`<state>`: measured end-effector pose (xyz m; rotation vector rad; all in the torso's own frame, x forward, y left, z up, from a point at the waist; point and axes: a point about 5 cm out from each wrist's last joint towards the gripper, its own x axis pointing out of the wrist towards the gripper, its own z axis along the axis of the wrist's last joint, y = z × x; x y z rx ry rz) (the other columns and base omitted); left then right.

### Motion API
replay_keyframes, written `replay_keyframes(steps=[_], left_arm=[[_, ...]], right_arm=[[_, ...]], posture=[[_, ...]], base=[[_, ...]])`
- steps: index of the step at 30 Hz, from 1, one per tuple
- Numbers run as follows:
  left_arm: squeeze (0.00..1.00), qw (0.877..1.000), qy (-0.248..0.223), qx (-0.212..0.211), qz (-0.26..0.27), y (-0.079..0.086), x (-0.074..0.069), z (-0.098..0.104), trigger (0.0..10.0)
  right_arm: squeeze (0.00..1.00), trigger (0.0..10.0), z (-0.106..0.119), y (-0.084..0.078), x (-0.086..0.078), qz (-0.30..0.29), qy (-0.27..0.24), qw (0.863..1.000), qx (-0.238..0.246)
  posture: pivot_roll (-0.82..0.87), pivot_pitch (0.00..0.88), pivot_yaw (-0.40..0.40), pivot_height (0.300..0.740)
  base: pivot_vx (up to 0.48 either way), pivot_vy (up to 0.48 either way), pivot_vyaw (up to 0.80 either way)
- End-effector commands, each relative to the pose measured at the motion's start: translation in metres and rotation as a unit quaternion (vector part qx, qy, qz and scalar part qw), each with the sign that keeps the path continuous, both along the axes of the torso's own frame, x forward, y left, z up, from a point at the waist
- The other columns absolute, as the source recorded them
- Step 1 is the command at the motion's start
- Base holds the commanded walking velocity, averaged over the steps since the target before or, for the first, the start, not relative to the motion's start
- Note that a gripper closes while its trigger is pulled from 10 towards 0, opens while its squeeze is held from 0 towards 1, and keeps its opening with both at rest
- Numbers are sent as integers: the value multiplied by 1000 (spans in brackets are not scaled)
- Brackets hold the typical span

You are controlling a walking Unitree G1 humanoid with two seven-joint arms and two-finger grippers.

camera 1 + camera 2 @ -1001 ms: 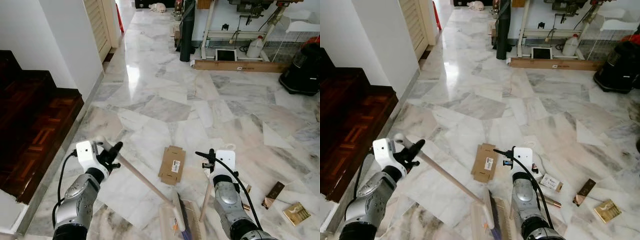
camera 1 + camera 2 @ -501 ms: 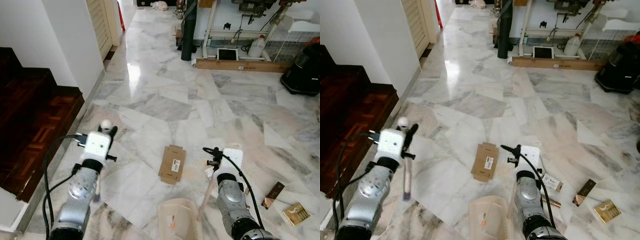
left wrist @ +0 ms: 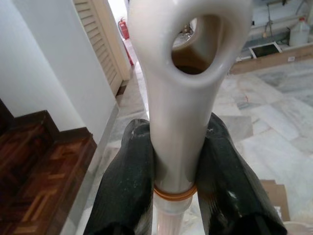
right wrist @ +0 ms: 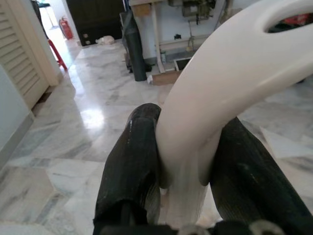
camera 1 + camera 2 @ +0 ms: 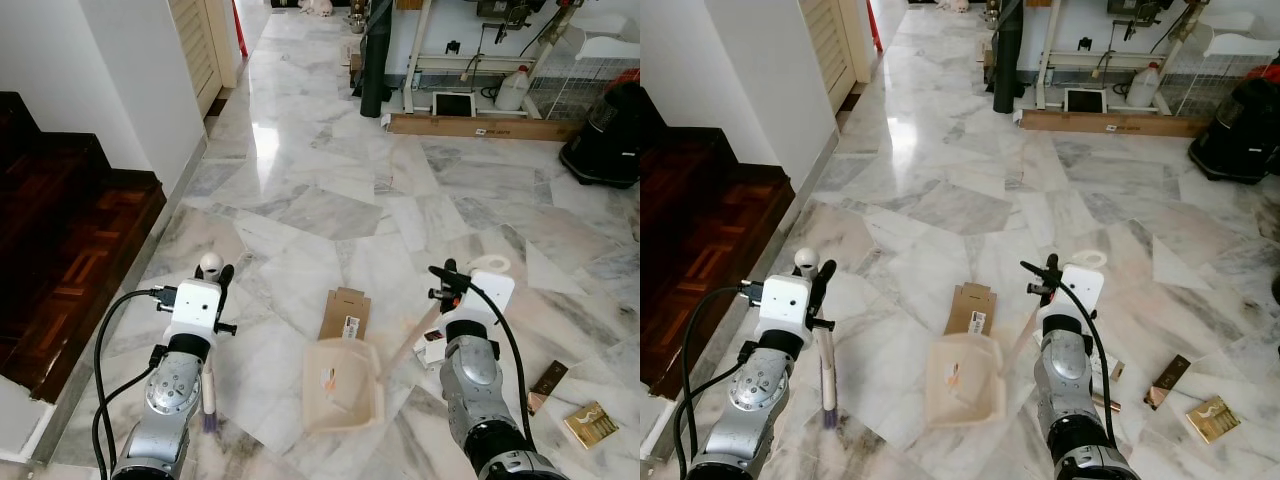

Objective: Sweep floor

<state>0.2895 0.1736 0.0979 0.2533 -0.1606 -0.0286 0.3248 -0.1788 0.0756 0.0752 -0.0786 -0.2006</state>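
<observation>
My left gripper (image 5: 217, 282) is shut on the white top of a broom handle (image 3: 182, 93). The broom (image 5: 209, 370) stands almost upright at my left, bristles (image 5: 209, 420) down on the marble floor. My right gripper (image 5: 453, 286) is shut on the white looped handle (image 4: 230, 73) of a cream dustpan (image 5: 343, 398). The pan hangs just above the floor between my arms and holds a small orange scrap (image 5: 328, 377). A flattened cardboard box (image 5: 343, 313) lies just beyond the pan's far edge.
Dark wooden stairs (image 5: 60, 250) and a white wall bound the left side. Small packets (image 5: 549, 386) (image 5: 590, 424) lie on the floor at the right. Farther off stand a black vacuum (image 5: 605, 140), a wooden plank (image 5: 480, 128) and a table with a white jug (image 5: 514, 92).
The broom swung from slanting across to the dustpan to standing upright at my left. The dustpan was lifted off the floor and moved forward toward the cardboard box, and my right gripper rose with its handle.
</observation>
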Motion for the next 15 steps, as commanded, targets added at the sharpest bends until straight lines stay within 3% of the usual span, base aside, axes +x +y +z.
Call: replay_keyframes(steps=[1,15], left_arm=[[0,1000,-28,-2,7,3,4,9,10000],[0,1000,-9,-18,12,6,7,-1,10000]], right_arm=[[0,10000,11,1,4,9,-23,1000,-6],[0,10000,12,11,2,13,-32,999,7]], posture=[[124,18,3,740],[99,0,32,740]], base=[[0,0,425],[0,0,794]])
